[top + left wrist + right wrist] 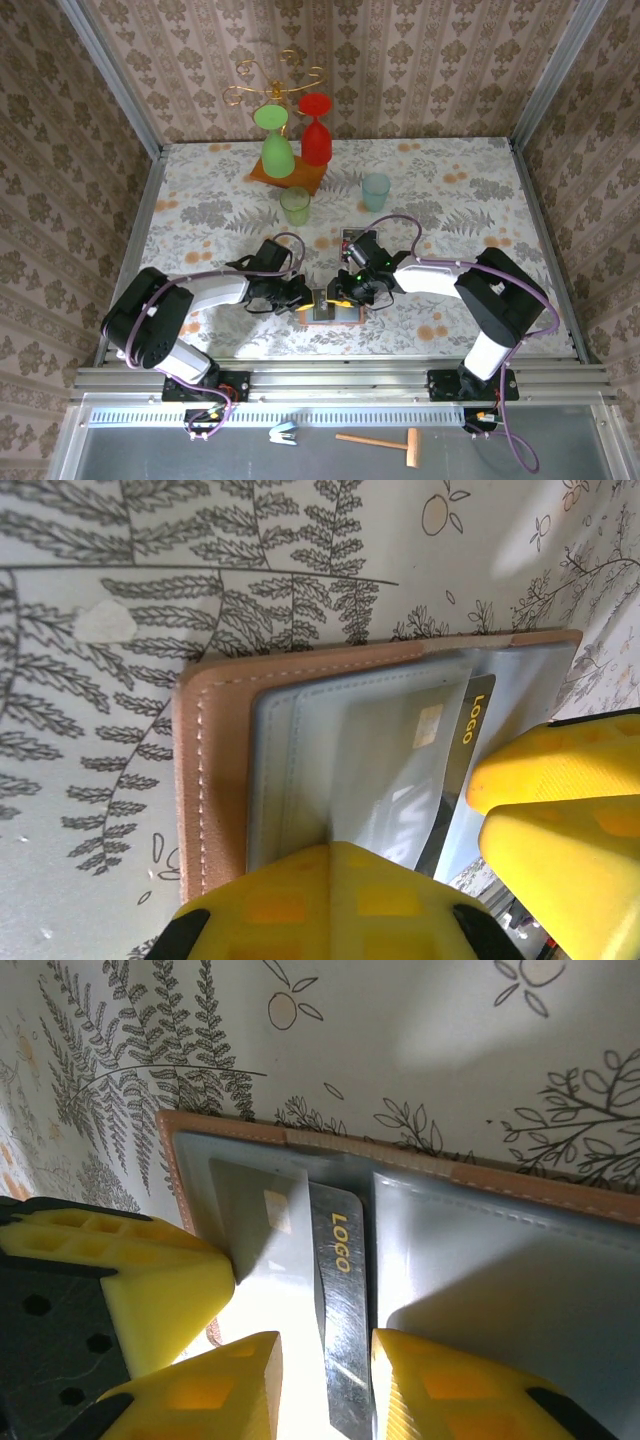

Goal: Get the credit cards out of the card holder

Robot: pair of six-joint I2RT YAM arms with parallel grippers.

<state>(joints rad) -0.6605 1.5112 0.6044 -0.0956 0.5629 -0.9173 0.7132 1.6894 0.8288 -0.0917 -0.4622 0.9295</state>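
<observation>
Card holder point(333, 312) lies open and flat on the tabletop point(470, 200), near the front edge, between my two arms. From above, the left tool point(300, 297) sits at its left side and the right tool point(346, 292) over its middle, by the fold, both right up against it.

On my left wrist camera the holder point(215, 780) shows its tan stitched border and the grey-blue inside. The left tool point(330, 858) is pressed together into one yellow tip, and that tip sits on the inner sleeve about midway between the far and near edges of this half. I can't tell whether any sleeve material is caught in it. A credit card point(478, 720) lies in the pocket. Most of it is under the cloudy sleeve with a pale chip patch showing through, and a dark strip with gold "LOGO" lettering is bare. Just beyond that strip is the right tool point(490, 808).

On the right wrist camera the card point(340, 1260) runs down the fold of the holder point(520, 1260). The right tool point(327, 1340) is spread part way, with one finger point(220, 1380) on the sleeve over the card's covered part and the other on the opposite half. The bare dark strip lies flat in the gap between them, and neither finger bites on it. The left tool point(180, 1280) touches the sleeve's edge just beside the card's corner.
</observation>
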